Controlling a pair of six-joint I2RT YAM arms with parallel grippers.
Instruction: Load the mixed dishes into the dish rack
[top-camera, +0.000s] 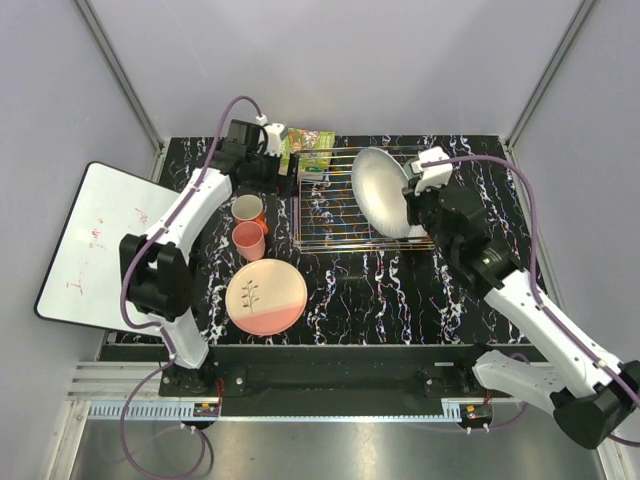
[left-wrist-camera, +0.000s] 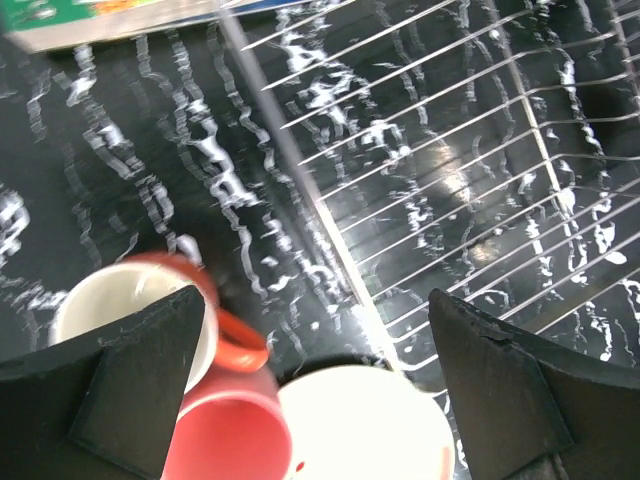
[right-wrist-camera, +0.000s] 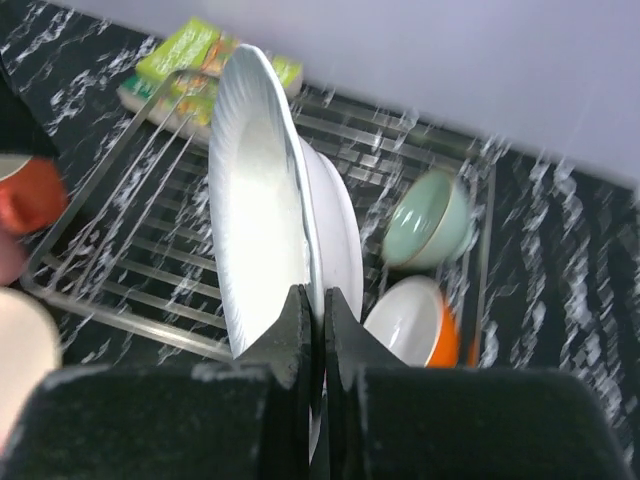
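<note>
White board lies past surface's left edge. L tool spread wide, holding nothing, over back-left area betw cups and rack. Pink cup & red-orange mug stand just left of rack. Pink-and-cream plate lies flat nr front edge, left of centre. Wire rack sits centre-back, w/ green book at its back-left corner. Big white plate is in the air above rack, R tool pinching its rim. Green bowl & orange bowl sit in rack's right end.
</note>
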